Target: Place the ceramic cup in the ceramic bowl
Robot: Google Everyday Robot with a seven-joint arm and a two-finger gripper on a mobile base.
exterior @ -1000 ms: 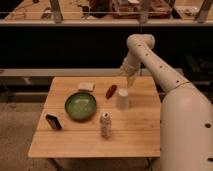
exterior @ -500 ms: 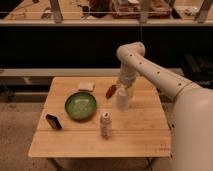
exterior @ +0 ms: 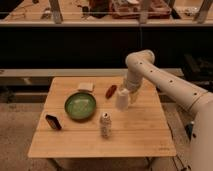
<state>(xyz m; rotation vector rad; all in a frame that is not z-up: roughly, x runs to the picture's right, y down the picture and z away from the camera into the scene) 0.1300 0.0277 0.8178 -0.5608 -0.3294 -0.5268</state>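
Note:
The white ceramic cup (exterior: 121, 102) stands upright on the wooden table (exterior: 145, 135), right of centre. The green ceramic bowl (exterior: 80, 106) sits to its left, apart from it, with nothing inside. My gripper (exterior: 125, 93) comes down from the white arm (exterior: 150, 70) and sits right at the cup's rim, on its upper right side, hiding part of the rim. I cannot tell whether it touches the cup.
A patterned silvery can (exterior: 105, 124) stands in front of the cup and bowl. A red object (exterior: 110, 91) lies just behind the cup. A white packet (exterior: 86, 86) lies behind the bowl. A black object (exterior: 53, 121) lies front left. A dark shelf runs behind the table.
The arm has moved mostly level, with the gripper now at the cup's rim. The cup, bowl and can have stayed put.

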